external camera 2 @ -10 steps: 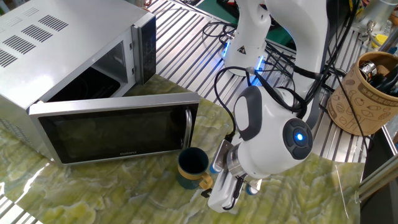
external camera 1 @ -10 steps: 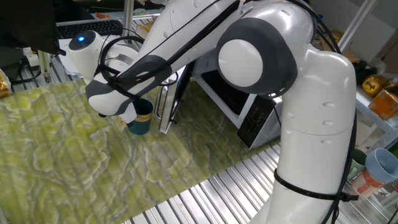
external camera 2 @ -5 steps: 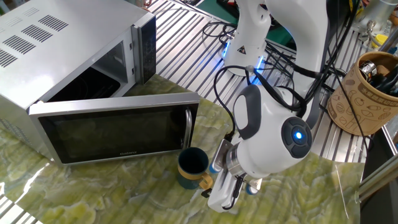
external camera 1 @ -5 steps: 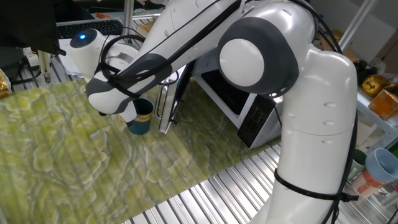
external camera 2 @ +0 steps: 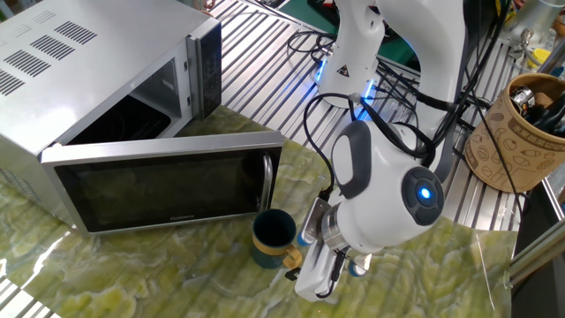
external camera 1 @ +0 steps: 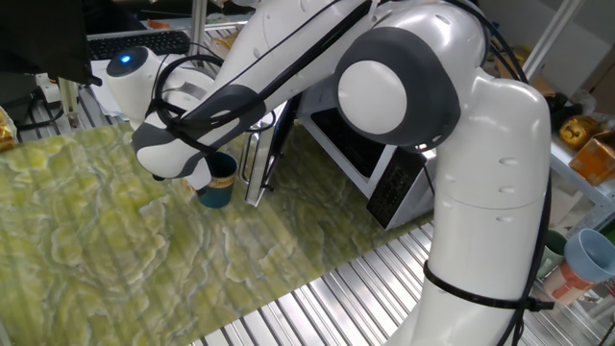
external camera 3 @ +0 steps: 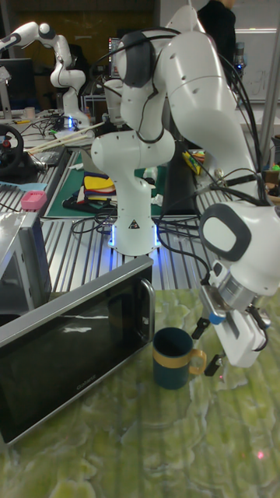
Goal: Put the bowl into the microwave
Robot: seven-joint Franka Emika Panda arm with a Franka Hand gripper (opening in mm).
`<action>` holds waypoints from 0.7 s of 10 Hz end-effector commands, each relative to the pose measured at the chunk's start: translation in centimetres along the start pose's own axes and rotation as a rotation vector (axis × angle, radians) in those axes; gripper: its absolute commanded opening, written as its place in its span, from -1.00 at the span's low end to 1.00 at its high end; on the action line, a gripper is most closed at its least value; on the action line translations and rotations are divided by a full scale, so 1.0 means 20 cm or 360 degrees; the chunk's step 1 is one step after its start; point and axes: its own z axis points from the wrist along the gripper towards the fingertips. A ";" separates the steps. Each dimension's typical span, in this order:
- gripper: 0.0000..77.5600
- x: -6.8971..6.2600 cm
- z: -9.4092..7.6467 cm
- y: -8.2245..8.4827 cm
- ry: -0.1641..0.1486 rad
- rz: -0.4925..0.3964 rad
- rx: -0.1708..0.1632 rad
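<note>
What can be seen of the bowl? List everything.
The bowl is a small dark teal cup with a yellowish band below its rim and a yellow-tan handle on one side. It looks glazed, like ceramic. It stands upright on the green marbled tabletop, close by the free end of the microwave's open door. Its inside looks dark; no contents can be made out. The handle points toward the gripper, which sits right at it; contact cannot be confirmed.
</note>
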 end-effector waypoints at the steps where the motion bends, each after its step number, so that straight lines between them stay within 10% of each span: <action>1: 1.00 -0.01 0.02 0.00 -0.0142 0.0000 -0.0008; 7: 1.00 -0.02 0.03 0.00 -0.0134 0.0054 0.0013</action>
